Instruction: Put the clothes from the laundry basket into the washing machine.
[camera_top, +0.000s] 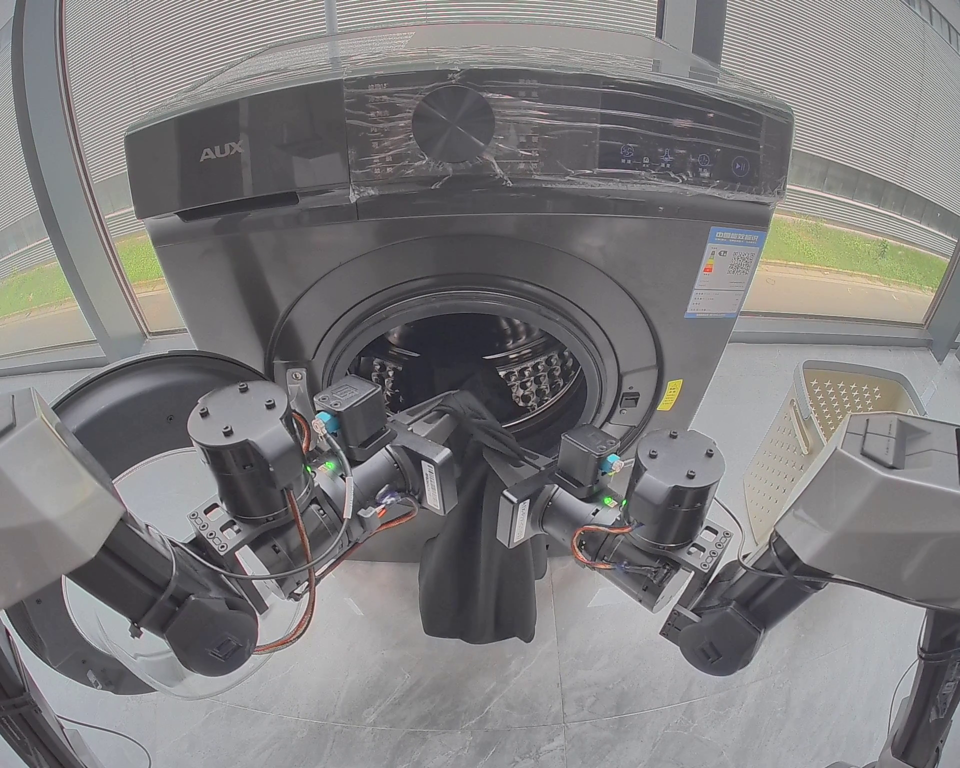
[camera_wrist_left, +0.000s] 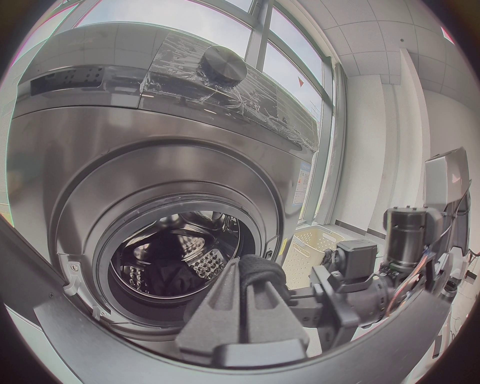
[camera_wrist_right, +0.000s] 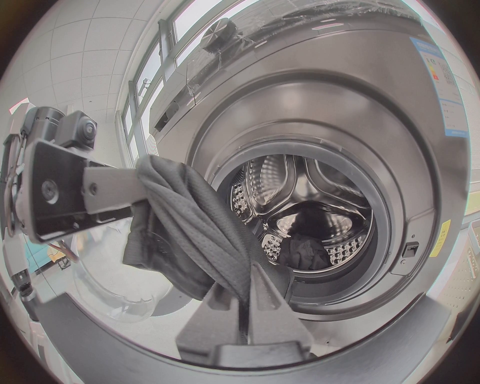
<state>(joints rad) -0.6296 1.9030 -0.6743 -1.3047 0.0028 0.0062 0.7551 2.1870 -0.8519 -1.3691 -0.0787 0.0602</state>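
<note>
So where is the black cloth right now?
The black cloth hangs between the left hand and right hand, in front of the washing machine's open drum, head view centre.

Daylight from the windows (camera_top: 860, 250) behind the washing machine (camera_top: 250, 270) glints off the plastic wrap (camera_top: 560, 130) on its panel. The drum (camera_wrist_right: 280, 180) is dim inside (steel ribs catch highlights); wrist views curve toward dark corners.

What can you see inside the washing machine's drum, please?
A dark garment lies low in the drum, against its perforated steel wall. Whatever lies beneath that garment is covered.
</note>
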